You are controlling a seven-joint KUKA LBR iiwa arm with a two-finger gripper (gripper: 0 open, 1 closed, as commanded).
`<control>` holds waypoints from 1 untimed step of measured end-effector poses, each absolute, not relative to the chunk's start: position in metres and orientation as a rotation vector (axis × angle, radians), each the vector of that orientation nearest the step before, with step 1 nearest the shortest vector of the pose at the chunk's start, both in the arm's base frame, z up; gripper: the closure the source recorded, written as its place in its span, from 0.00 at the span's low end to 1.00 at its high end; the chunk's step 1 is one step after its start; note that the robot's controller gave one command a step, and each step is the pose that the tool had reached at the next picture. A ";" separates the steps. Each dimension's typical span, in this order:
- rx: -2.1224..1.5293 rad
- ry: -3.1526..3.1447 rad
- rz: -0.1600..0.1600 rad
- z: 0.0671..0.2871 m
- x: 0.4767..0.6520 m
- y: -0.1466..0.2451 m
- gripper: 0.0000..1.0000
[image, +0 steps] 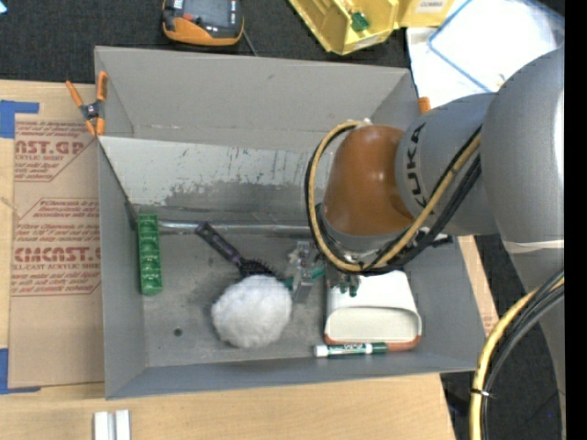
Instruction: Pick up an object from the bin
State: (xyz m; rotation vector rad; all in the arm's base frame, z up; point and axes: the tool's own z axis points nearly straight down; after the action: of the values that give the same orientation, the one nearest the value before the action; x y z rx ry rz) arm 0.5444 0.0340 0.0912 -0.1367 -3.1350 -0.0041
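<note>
Pompom (251, 312), white & fluffy, is lying on bin (229, 99) floor nr front wall; prob. light, soft, squashing easily, so pinch thru middle. Hand (310, 271) is hovering just right of it, by black-handled tool (220, 243); spread or pressed together, can't tell.

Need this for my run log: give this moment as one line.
gripper: in bin, right of centre | nearest: white fluffy ball, white box | also: green block, marker | held: nothing seen
</note>
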 end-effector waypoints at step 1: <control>-0.137 -3.136 -0.005 0.100 0.545 0.034 1.00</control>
State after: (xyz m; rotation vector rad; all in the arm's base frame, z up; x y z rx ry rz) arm 0.5447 0.0341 0.1003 -0.1367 -3.1361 -0.0050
